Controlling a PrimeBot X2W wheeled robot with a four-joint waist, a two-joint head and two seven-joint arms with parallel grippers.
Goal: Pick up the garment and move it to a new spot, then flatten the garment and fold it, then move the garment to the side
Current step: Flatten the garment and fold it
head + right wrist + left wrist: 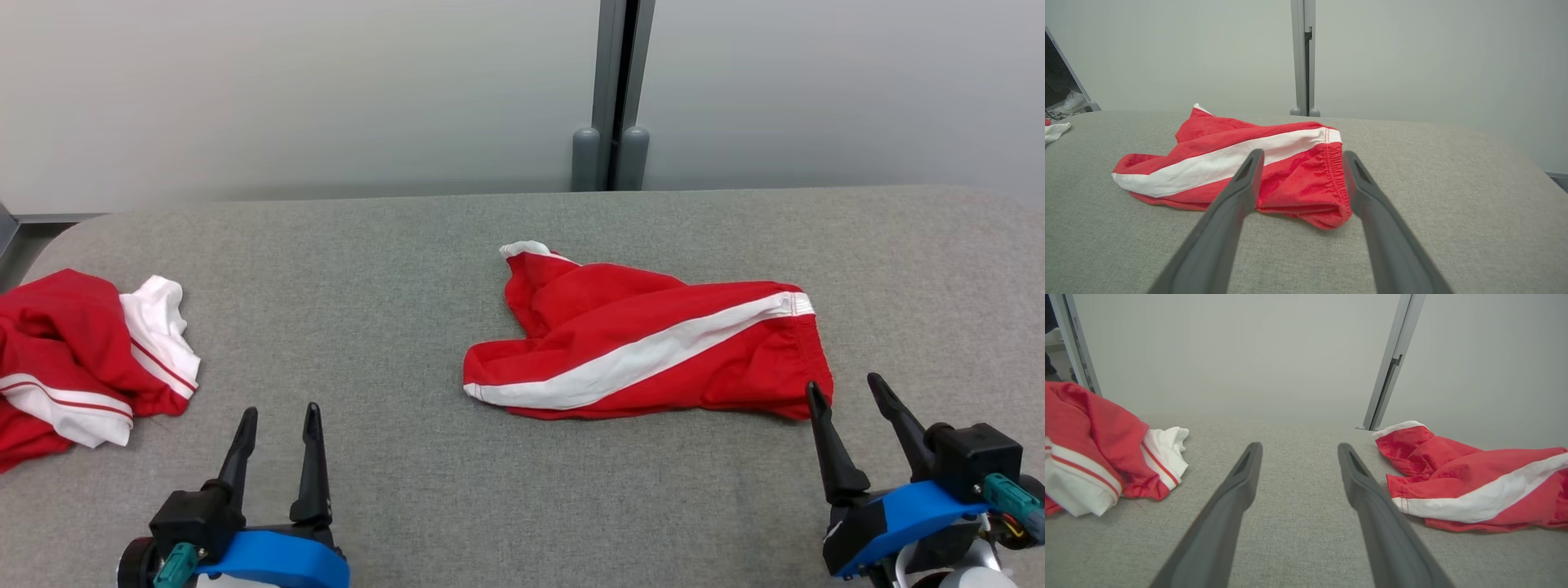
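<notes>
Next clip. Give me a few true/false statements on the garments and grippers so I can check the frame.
1. The left gripper and right gripper are both open and empty. True.
2. The shorts carry a blue stripe. False: the stripe is white.
3. A second red-and-white garment lies crumpled at the table's left. True.
4. The shorts hang off the table edge. False: they lie wholly on it, near the middle.
</notes>
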